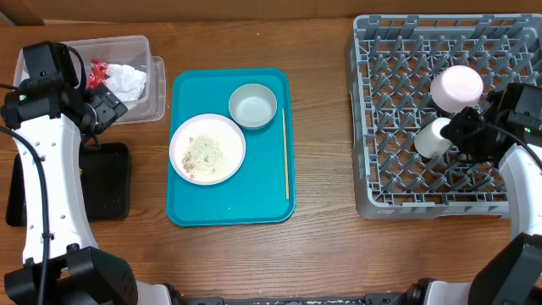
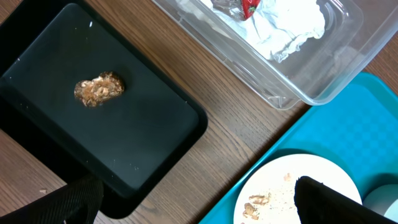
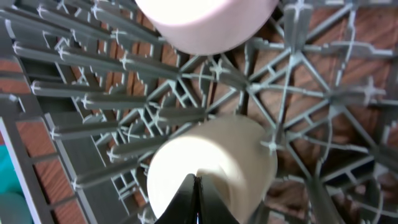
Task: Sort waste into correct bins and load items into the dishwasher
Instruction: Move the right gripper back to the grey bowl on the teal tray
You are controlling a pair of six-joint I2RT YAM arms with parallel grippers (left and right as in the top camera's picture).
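- A brown wooden table [image 1: 322, 254] is seen from above, with a teal serving tray [image 1: 254, 199] at its centre.
- On the teal tray a white plate [image 1: 207, 149] strewn with pale crumbs is set at the left. A pale bowl [image 1: 252, 106] sits just above and right of it, and a thin wooden stick [image 1: 285, 152] lies along the right edge.
- A clear tub [image 1: 157, 85] stands at the upper left of the frame. A crumpled white napkin [image 1: 129, 80] and a red wrapper [image 1: 96, 72] lie in it.
- Below the tub, a black tray [image 1: 110, 182] is partly covered by the left arm. In the wrist view a brown food scrap [image 2: 98, 89] lies in it.
- The left gripper [image 1: 106, 108] is held over the tub's lower edge, its jaws spread wide and nothing between them.
- The grey dish rack [image 1: 381, 51] fills the right of the frame. A pale pink cup [image 1: 457, 87] stands on its pegs, and a small white cup [image 1: 432, 137] lies on its side below that.
- The right gripper [image 3: 196, 198] is fully closed, its tips pressed together right at the small white cup. The cup is not pinched.
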